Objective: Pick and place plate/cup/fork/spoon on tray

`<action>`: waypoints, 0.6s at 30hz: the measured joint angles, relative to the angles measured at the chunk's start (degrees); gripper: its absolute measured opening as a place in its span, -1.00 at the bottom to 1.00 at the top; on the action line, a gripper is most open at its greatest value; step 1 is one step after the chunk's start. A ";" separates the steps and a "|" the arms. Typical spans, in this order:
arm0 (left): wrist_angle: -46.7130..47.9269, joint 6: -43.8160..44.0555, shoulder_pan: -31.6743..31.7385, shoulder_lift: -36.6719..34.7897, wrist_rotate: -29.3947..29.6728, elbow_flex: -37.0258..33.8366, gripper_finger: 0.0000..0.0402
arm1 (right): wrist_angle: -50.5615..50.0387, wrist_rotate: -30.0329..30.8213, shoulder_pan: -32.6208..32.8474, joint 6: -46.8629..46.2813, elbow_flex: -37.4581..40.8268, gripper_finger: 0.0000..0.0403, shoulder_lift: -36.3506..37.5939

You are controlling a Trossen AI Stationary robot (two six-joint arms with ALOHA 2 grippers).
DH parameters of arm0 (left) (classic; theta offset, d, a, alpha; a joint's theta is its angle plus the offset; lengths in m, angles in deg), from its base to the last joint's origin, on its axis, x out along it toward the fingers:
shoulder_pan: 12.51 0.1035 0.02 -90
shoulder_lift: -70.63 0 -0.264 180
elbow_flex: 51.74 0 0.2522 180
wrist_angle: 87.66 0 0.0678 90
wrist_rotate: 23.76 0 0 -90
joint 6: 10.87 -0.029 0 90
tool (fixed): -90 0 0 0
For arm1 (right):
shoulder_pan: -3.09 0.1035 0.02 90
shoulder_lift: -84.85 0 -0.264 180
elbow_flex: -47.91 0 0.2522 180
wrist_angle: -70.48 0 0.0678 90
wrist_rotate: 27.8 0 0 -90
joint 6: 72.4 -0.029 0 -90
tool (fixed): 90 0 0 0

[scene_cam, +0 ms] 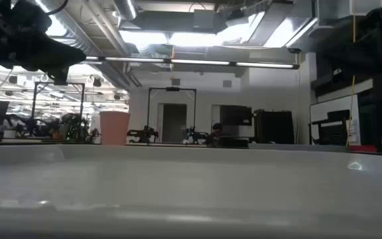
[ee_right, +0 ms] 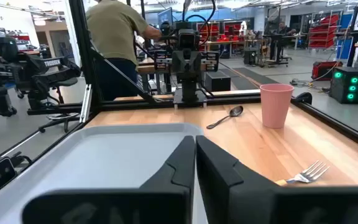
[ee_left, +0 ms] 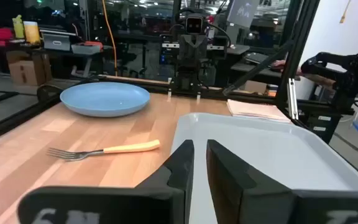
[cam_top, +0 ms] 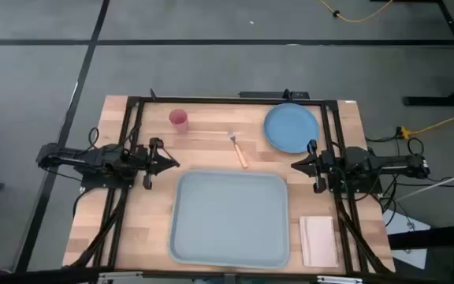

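The tray point(cam_top: 228, 218) lies on the wooden worktop point(cam_top: 132, 229) at the near middle, and nothing is on it. The plate point(cam_top: 291, 128) is on the worktop beyond the far right corner of the tray, apart from it. The cup point(cam_top: 179, 120) stands upright near the far left part of the worktop, well apart from the plate. The fork point(cam_top: 238, 149) lies between the cup and the plate, just beyond the far edge of the tray, with its tines pointing away from the tray. The spoon point(ee_right: 225, 117) is seen clearly only in the right wrist view, where it lies flat on the wood beside the cup. A white pad point(cam_top: 318, 241) lies just right of the tray, near its front corner. The left hand point(cam_top: 173, 163) hangs at the left side of the tray near its far corner; its fingers point(ee_left: 180, 163) have a small gap between them and hold nothing. The right hand point(cam_top: 296, 166) hangs at the right side of the tray near the plate; its fingers point(ee_right: 180, 155) are almost together and hold nothing. A person point(ee_right: 114, 37) stands in the room behind the worktop.
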 joint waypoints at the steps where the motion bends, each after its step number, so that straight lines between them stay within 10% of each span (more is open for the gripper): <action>1: 0.00 0.00 0.00 0.02 0.00 0.00 -0.82 | 0.00 0.00 -0.02 0.00 0.00 -0.90 0.02; 18: 0.00 0.00 0.00 0.00 0.02 0.01 -0.82 | 0.00 -0.02 -0.02 0.00 0.00 -0.90 0.00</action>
